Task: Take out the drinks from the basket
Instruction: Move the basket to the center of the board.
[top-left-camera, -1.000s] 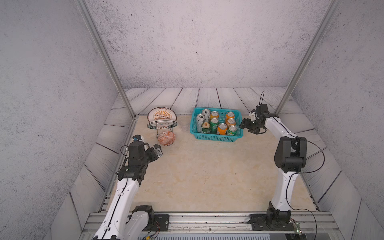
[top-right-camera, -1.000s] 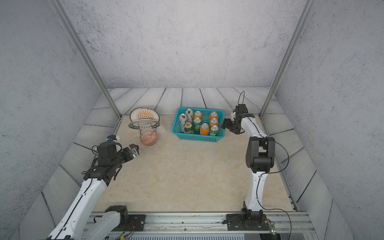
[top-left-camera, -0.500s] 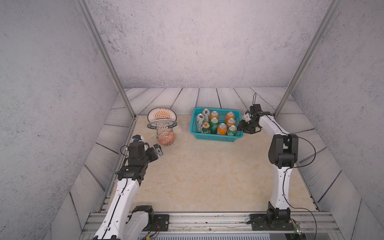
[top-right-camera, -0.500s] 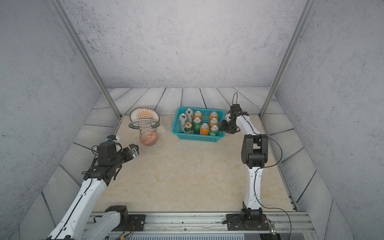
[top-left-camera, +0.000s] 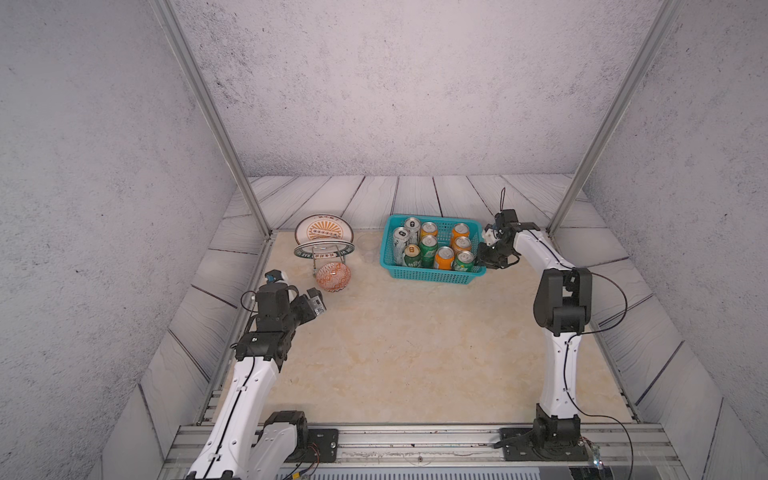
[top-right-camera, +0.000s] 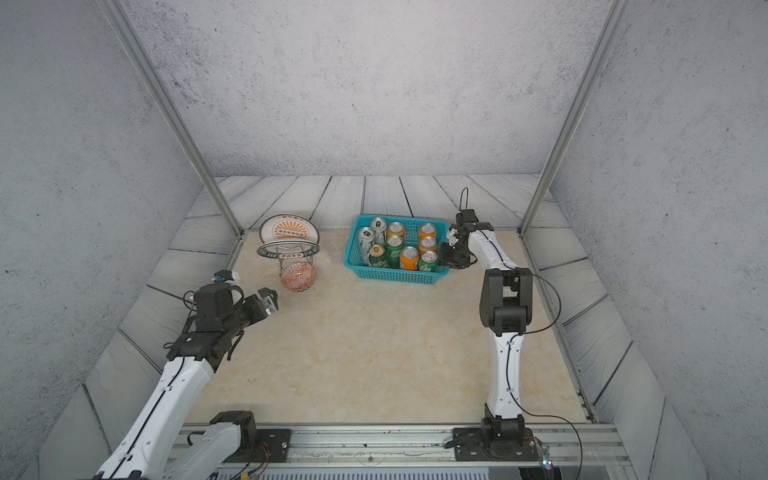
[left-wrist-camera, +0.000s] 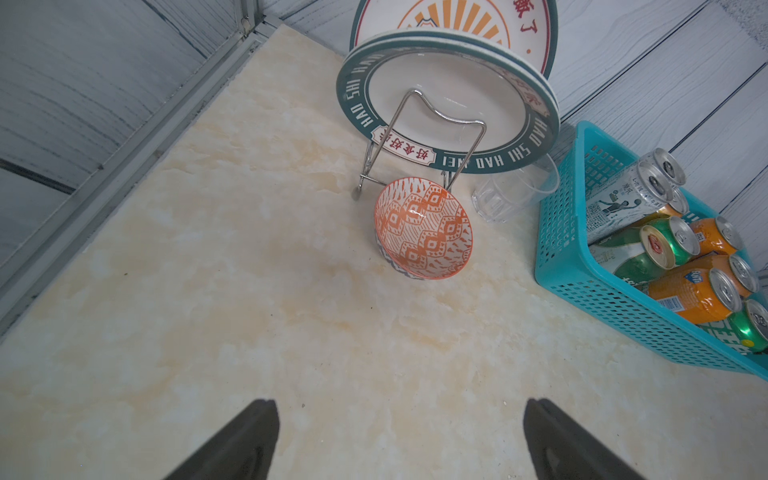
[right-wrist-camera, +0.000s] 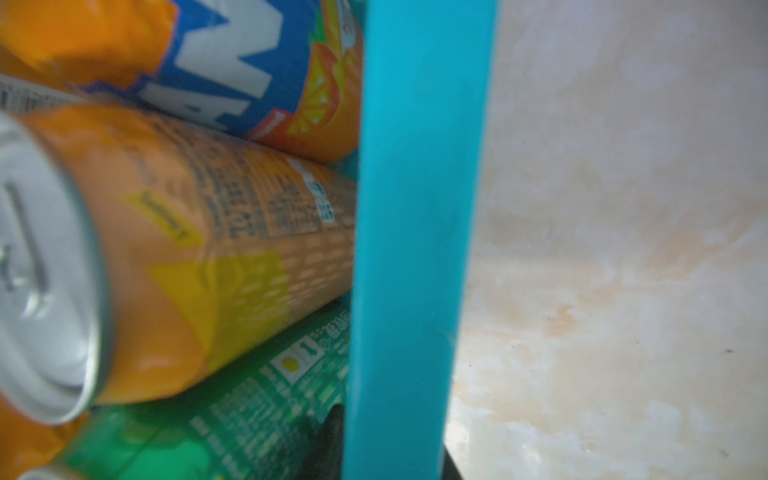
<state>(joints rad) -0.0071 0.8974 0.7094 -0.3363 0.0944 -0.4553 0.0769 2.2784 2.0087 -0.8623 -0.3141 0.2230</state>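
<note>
Right gripper (top-left-camera: 483, 261) is at the right end of the basket (top-left-camera: 432, 276). One finger sits inside and one outside, pinching its teal rim. I count nine cans (top-left-camera: 428, 246), all upright inside the basket, at the far side of the table (top-left-camera: 395, 353). Left gripper (left-wrist-camera: 399, 409) is spread wide and holds nothing, above bare table near the orange bowl (left-wrist-camera: 424, 232).

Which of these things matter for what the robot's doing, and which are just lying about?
For the job: teal basket; nine drink cans inside it.
Lying about: racked plates; patterned bowl; clear cup.
</note>
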